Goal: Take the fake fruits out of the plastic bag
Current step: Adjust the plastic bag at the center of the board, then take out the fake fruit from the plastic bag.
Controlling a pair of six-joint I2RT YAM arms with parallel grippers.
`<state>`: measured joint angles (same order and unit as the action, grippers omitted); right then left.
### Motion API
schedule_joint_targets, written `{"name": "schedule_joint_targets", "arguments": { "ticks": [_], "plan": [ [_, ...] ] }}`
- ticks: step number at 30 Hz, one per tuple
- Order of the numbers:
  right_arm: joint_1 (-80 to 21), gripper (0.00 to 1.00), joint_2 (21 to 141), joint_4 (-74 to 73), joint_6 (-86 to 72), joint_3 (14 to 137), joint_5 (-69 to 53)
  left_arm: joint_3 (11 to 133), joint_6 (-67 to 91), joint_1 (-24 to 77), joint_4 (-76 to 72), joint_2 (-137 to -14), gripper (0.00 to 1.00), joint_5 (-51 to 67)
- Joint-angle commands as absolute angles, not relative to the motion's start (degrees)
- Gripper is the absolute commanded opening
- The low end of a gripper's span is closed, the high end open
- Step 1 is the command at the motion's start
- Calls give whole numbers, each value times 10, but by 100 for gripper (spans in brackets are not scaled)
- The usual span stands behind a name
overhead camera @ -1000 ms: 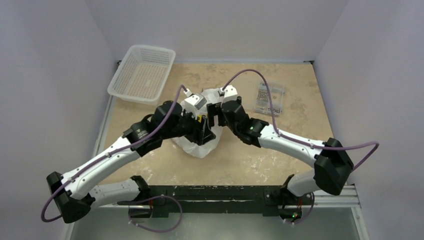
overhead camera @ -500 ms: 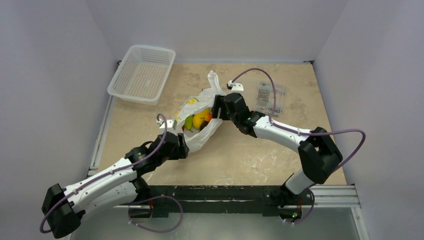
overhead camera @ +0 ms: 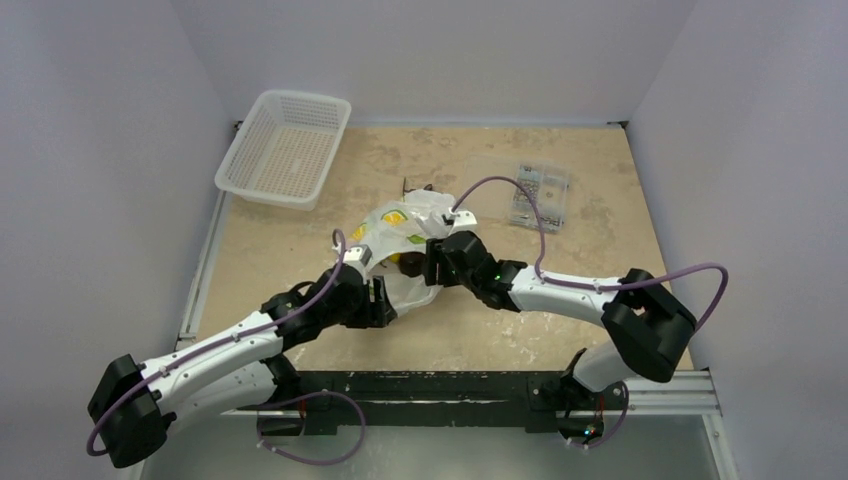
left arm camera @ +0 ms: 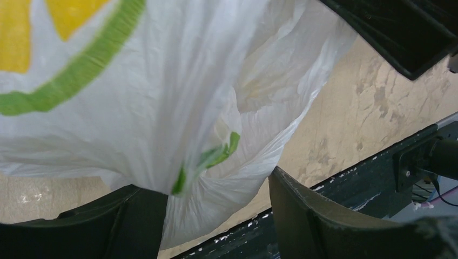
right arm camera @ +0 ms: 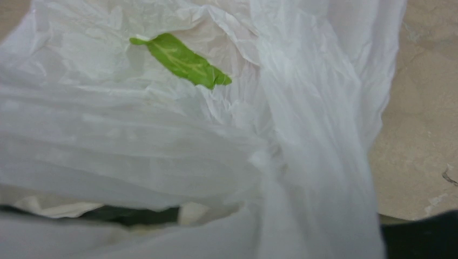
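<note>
Thin, limp and slippery, the plastic bag slumps at the middle of the table with the fake fruits inside; I would pinch a bunched bottom corner; the left gripper gapes wide around a hanging fold, unclamped; the right gripper is over half open, its view full of film, so I cannot tell whether it is closing.

On my feed the plastic bag is translucent white, printed with yellow patches and green strokes. Of the fake fruits I see only yellow and dark brown. The basket is white mesh, the table mottled beige, the arms white and black, and their cables purple.
</note>
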<state>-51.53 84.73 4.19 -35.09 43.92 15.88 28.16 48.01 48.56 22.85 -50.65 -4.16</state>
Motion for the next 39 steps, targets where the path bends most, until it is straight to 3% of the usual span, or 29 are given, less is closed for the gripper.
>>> {"name": "schedule_joint_targets", "arguments": {
  "ticks": [1, 4, 7, 10, 12, 15, 22, 31, 39],
  "plan": [
    [-511, 46, 828, 106, -328, 400, 182, 297, 480, 489, 245, -476, 67, -4],
    [-512, 31, 807, 123, -317, 379, 170, 347, 436, 489, 277, -436, 72, 33],
    [-512, 23, 791, 140, -314, 364, 154, 411, 393, 489, 289, -415, 98, 60],
    [-512, 16, 782, 142, -313, 362, 149, 475, 361, 489, 296, -431, 100, 58],
    [-512, 11, 777, 141, -314, 363, 148, 502, 344, 489, 287, -460, 90, 57],
    [-512, 5, 768, 142, -316, 364, 145, 530, 326, 490, 278, -512, 63, 43],
    [-511, 0, 781, 146, -324, 369, 135, 521, 294, 505, 192, -634, 38, -59],
    [-512, 0, 789, 158, -329, 357, 128, 514, 308, 508, 146, -733, 34, -177],
    [-512, 0, 782, 167, -331, 347, 121, 522, 357, 508, 127, -810, 38, -221]
  ]
}}
